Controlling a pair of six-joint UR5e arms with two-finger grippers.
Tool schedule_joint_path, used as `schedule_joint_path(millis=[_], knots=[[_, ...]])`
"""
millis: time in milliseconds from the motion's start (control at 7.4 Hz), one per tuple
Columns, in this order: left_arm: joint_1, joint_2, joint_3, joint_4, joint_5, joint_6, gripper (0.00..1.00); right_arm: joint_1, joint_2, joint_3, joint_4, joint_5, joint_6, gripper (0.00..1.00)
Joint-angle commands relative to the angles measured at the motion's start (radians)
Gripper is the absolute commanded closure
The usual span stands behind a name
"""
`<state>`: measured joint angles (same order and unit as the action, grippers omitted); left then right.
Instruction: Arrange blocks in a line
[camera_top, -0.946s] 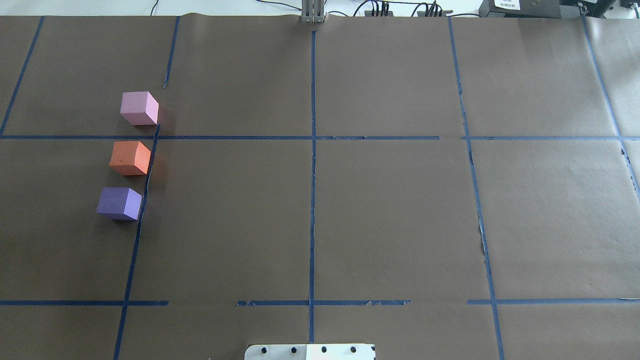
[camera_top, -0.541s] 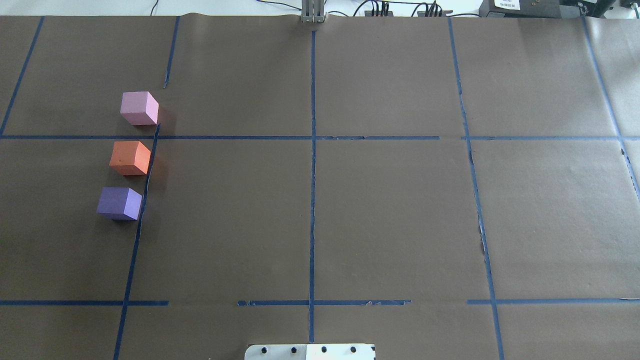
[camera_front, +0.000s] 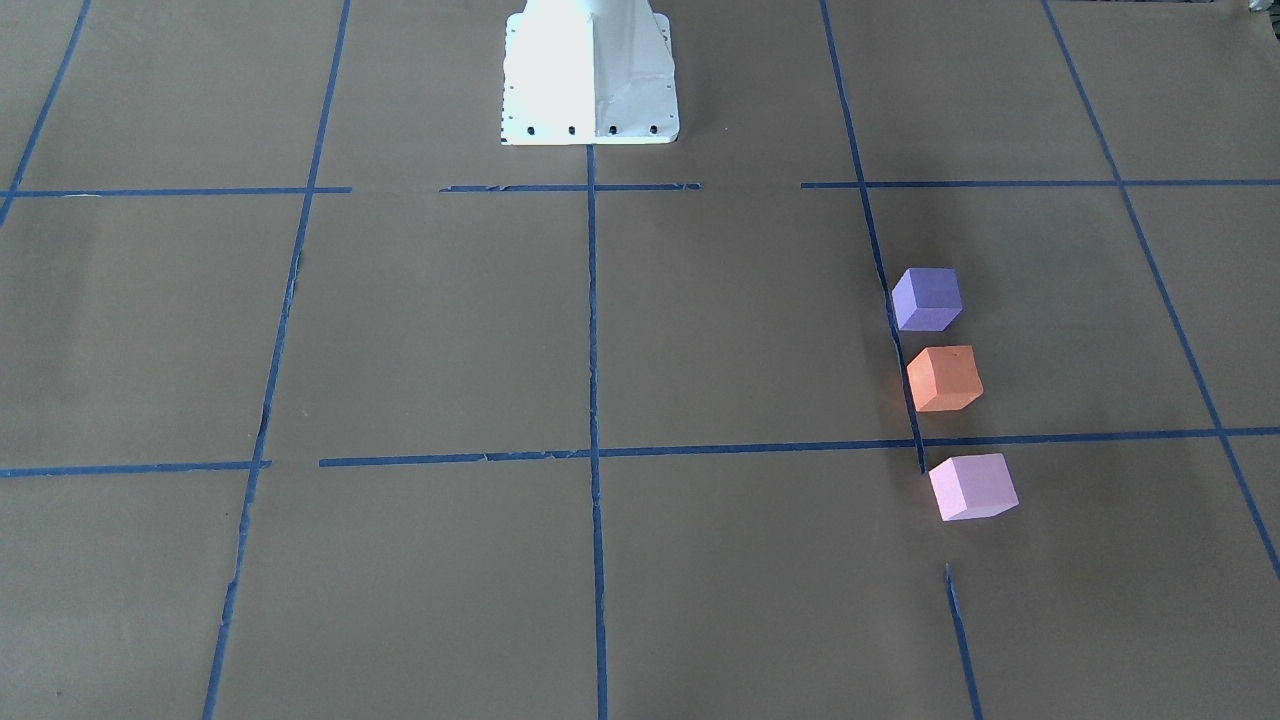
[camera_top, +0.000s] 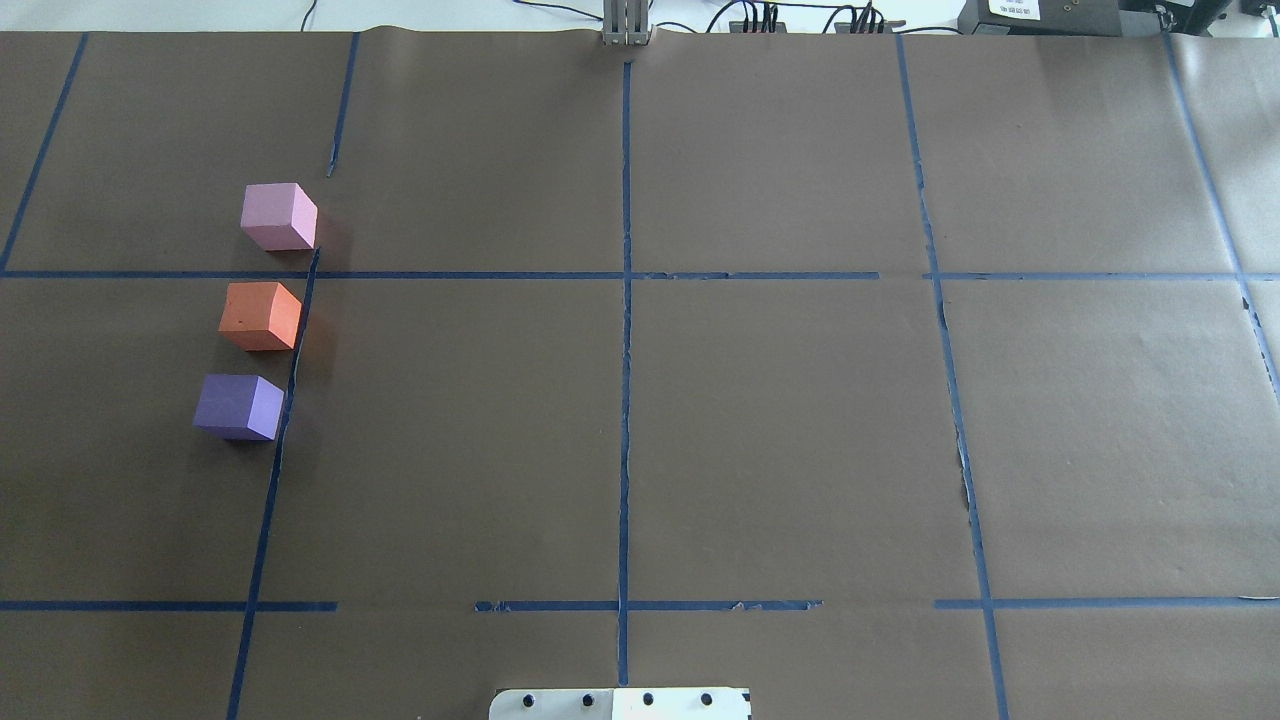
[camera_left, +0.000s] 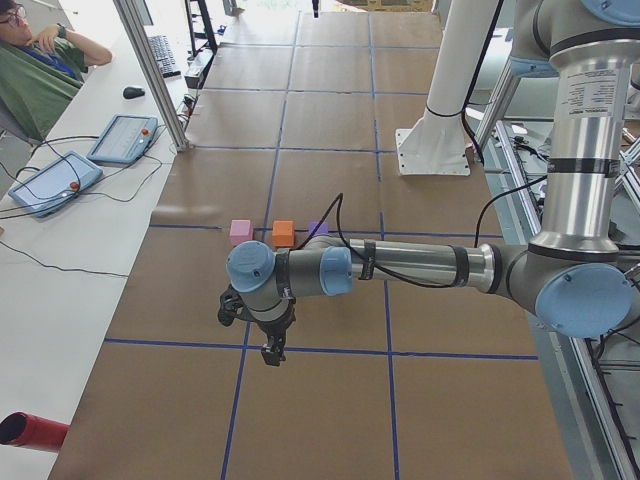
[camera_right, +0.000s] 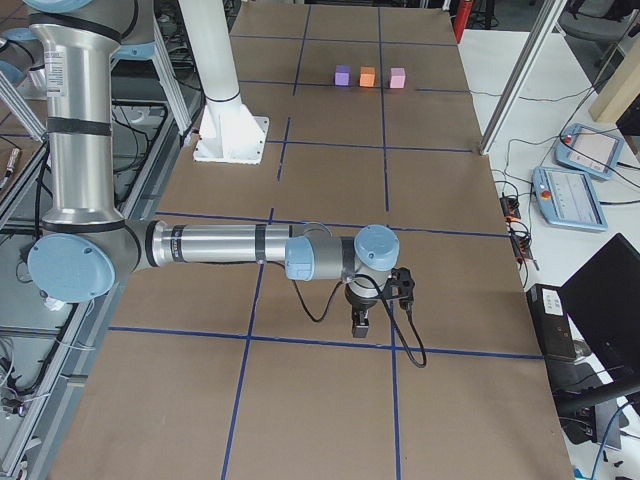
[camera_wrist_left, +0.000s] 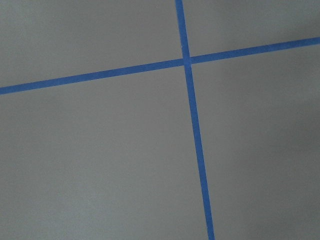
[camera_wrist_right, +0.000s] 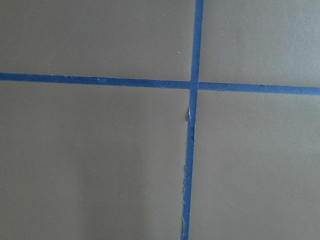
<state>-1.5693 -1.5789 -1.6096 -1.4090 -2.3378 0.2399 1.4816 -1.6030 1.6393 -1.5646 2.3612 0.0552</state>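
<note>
Three cubes stand in a straight row with small gaps on the brown paper, at the left of the overhead view: the pink block (camera_top: 278, 216) farthest, the orange block (camera_top: 260, 315) in the middle, the purple block (camera_top: 238, 406) nearest. They show in the front view as purple (camera_front: 926, 298), orange (camera_front: 944, 378), pink (camera_front: 972, 486). My left gripper (camera_left: 270, 352) shows only in the exterior left view, hanging over the table well away from the row. My right gripper (camera_right: 360, 325) shows in the exterior right view and, small, at the top edge of the exterior left view, far from the blocks (camera_right: 367, 76). I cannot tell whether either is open. Both wrist views show only paper and tape.
Blue tape lines (camera_top: 625, 300) grid the brown paper. The white robot pedestal (camera_front: 590, 70) stands at the table's middle edge. Teach pendants (camera_left: 125, 138) and cables lie on the white side bench, where an operator (camera_left: 40, 60) sits. A metal post (camera_top: 626, 22) stands at the far edge.
</note>
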Motion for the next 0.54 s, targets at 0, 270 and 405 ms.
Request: schedule_joint_path(millis=[0, 270, 405], knots=[[0.0, -0.006, 0.0, -0.008, 0.0, -0.028, 0.0, 0.0, 0.001, -0.001, 0.0, 0.0, 0.0, 0.0], [0.0, -0.003, 0.007, -0.066, 0.002, -0.131, 0.0, 0.0, 0.0, -0.001, 0.0, 0.001, 0.0, 0.0], [0.0, -0.004, 0.011, -0.068, 0.002, -0.131, 0.0, -0.001, 0.0, -0.001, 0.0, 0.0, 0.0, 0.0]])
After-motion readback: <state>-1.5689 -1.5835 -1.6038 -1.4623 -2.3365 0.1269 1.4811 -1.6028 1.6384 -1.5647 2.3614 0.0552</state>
